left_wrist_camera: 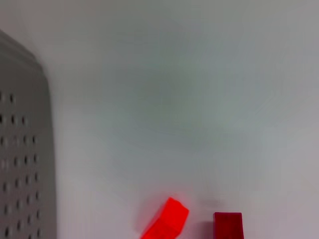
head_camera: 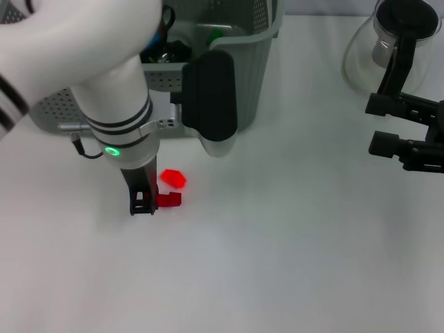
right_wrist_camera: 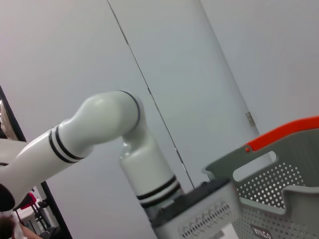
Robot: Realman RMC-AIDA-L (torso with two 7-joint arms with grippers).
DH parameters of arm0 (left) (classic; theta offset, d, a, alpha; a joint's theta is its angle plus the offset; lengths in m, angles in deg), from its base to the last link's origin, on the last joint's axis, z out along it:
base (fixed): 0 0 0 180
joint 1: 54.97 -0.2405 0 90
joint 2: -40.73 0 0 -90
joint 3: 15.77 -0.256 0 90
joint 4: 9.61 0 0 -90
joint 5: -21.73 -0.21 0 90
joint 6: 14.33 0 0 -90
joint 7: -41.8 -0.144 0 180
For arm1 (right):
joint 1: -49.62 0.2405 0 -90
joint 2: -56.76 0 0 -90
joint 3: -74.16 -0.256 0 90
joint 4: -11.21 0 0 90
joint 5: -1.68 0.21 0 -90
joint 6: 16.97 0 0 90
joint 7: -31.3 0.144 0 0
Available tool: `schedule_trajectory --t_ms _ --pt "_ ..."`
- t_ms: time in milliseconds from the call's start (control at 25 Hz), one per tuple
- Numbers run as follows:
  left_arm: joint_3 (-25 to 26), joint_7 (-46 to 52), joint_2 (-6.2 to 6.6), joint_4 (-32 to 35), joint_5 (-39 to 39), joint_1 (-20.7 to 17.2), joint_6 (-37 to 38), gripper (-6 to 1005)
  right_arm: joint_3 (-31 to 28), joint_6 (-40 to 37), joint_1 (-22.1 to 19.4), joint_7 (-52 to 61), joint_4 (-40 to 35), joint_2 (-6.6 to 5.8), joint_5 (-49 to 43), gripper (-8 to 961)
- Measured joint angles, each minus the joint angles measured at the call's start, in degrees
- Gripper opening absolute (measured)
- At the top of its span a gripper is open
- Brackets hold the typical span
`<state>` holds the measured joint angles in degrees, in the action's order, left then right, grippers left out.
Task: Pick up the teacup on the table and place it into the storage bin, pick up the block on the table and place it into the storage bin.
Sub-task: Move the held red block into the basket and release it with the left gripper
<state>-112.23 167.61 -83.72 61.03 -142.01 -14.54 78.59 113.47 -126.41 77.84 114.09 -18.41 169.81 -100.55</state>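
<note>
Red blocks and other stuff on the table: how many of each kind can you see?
Red blocks: 2 (bright red block, dark red block in the left gripper)
Storage bin: 1
Glass pot: 1
Total: 4

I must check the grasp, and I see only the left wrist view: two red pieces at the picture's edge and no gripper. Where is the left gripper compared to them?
Observer: In the head view the left gripper is low over the table, closed on the dark red block. The bright red block lies just beyond, toward the storage bin.
Operator: Is the teacup in the bin?
Observer: Dark things and something green lie inside. I cannot make out a teacup there, and none shows on the table.
Operator: And the right arm?
Observer: The right gripper hangs open at the right side, in front of a glass pot.
</note>
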Motion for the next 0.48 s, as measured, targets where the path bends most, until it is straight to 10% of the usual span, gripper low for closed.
schedule_trajectory --t_ms 240,480 --pt "2.3 3.4 0.27 7.5 0.0 -2.8 5.3 187 0.0 0.0 0.3 0.0 -0.1 -0.02 0.0 928" --pt "17.2 4.1 0.02 10.5 5.4 -2.7 13.5 196 0.0 0.1 0.6 0.1 -0.3 -0.02 0.0 928"
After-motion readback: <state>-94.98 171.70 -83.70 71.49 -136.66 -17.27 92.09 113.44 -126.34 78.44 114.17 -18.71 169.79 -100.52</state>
